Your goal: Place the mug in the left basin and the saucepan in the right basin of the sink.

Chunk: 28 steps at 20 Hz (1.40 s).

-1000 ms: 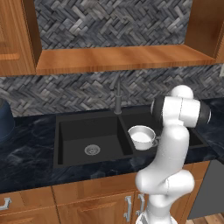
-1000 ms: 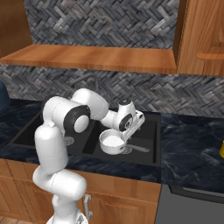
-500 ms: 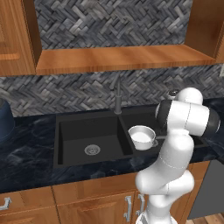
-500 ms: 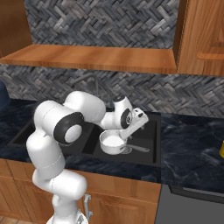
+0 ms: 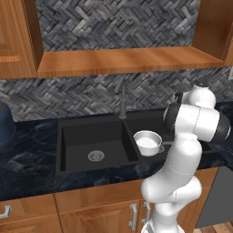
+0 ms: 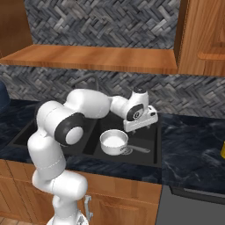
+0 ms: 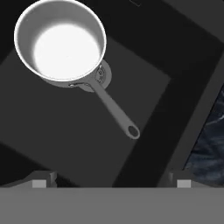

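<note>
One saucepan rests in the right basin, below spread jaws.

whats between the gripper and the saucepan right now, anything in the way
Nothing. In the hand view the open gripper looks down on the saucepan lying in the right basin; between them is only bare black basin floor and the pan's own long handle.

Rises white from the base, bends at a big dark elbow joint, then reaches forward and low. Ends in a hand tipped downward, with the gripper hanging in the air. Shows two small dark fingertips standing far apart in the hand view, jaws wide open. Grips nothing. Touches nothing with either fingertip.
</note>
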Motion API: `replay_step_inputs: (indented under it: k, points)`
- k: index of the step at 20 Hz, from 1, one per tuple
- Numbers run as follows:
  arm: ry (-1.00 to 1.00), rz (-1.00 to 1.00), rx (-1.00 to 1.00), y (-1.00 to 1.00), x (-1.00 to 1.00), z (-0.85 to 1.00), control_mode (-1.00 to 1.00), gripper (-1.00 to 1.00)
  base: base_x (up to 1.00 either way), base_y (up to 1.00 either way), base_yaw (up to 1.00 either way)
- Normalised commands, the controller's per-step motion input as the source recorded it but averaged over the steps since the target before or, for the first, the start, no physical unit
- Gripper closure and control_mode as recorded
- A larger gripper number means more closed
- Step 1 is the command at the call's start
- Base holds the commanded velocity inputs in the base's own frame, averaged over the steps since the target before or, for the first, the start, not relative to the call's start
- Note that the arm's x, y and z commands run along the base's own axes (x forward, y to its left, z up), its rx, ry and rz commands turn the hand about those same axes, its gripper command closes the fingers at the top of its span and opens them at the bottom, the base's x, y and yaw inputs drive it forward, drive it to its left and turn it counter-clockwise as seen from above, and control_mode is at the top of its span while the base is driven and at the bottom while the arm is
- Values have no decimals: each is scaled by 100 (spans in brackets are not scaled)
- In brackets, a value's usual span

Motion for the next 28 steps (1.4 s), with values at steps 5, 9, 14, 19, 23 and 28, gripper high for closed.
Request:
replay_step_inputs:
  k: [5, 9, 14, 19, 23, 28]
  points:
    - [-26, -4, -11, -8, -22, 26, -100, -100, 0, 0, 0]
    - [-21, -9, -5, -8, -41, 5, -100, -100, 0, 0, 0]
    - [-5, -25, 0, 21, -53, 0, -100, -100, 0, 0, 0]
    - [8, -35, 3, 8, -8, 13, -100, -100, 0, 0, 0]
    - [0, -7, 0, 2, -3, 2, -100, -100, 0, 0, 0]
    - [0, 0, 0, 0, 0, 0, -100, -100, 0, 0, 0]
